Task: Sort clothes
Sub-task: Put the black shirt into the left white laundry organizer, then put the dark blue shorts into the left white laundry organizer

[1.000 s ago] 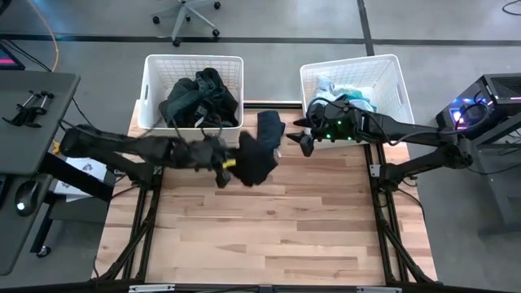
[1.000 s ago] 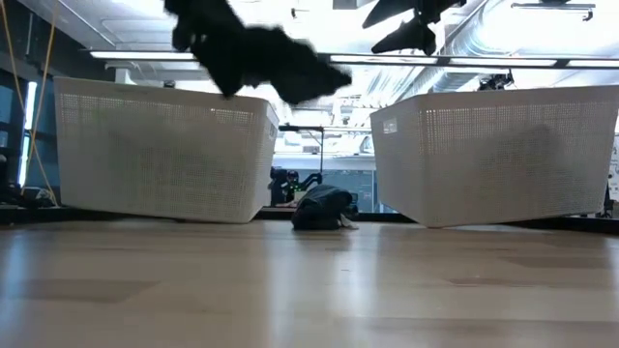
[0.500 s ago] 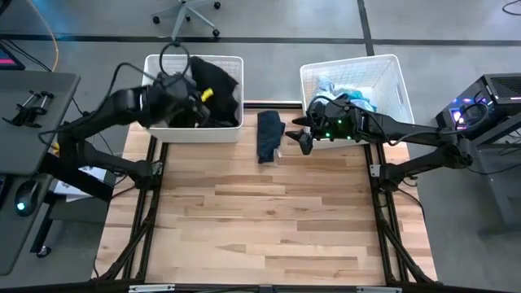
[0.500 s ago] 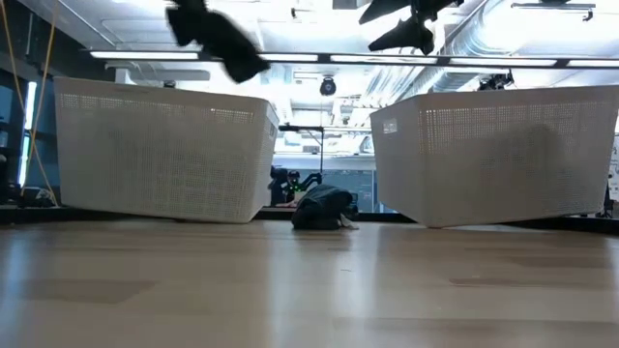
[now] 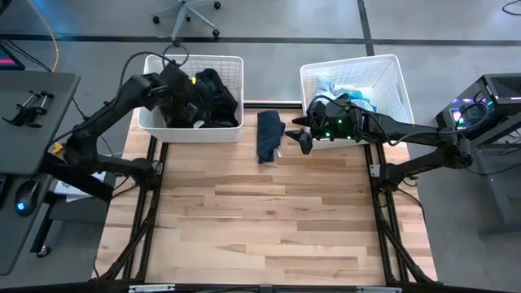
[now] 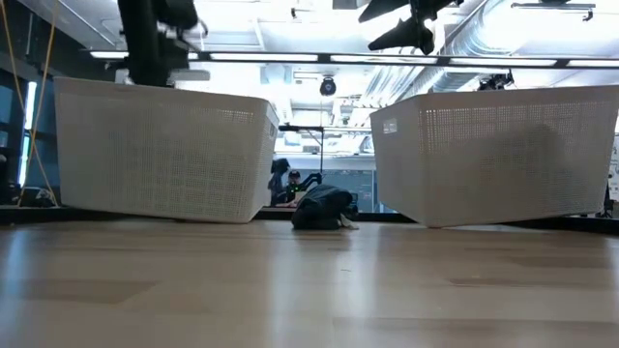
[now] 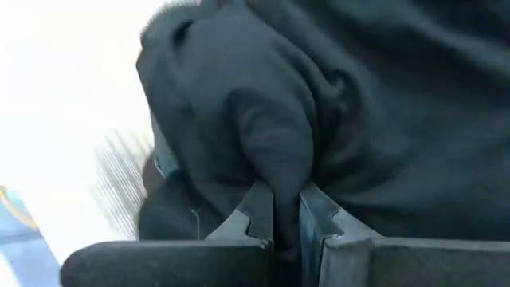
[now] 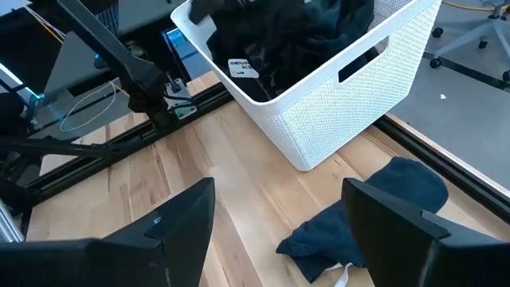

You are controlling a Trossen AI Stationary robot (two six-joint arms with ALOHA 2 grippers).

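Note:
My left gripper (image 5: 184, 88) is inside the left white basket (image 5: 151, 72), shut on a black garment (image 7: 263, 119) that lies among the other dark clothes (image 5: 213, 98) there. In the low view only the arm shows, above the basket's rim (image 6: 155, 39). A navy garment (image 5: 269, 134) lies crumpled on the table between the two baskets; it also shows in the low view (image 6: 324, 208) and the right wrist view (image 8: 374, 215). My right gripper (image 5: 302, 140) hangs open and empty above the table, just right of the navy garment. The right basket (image 5: 391, 77) holds pale clothes (image 5: 346, 91). My left gripper pinches a raised fold of the black garment (image 7: 283, 187) between its two fingers (image 7: 253, 217). The fold bulges out past the fingertips. The rest of the garment rests on the dark pile in the basket.
The two lattice baskets stand side by side at the table's far edge, with a gap between them. The wooden tabletop (image 5: 260, 220) spreads toward the near edge. A desk (image 5: 32, 106) stands off the table's left side, and equipment (image 5: 488, 102) off its right.
My left gripper has carried the black garment from over the table, near the navy garment, up and toward the far left edge, then down into the left basket. The garment hung spread below the gripper and now lies in the basket. My right arm has kept still.

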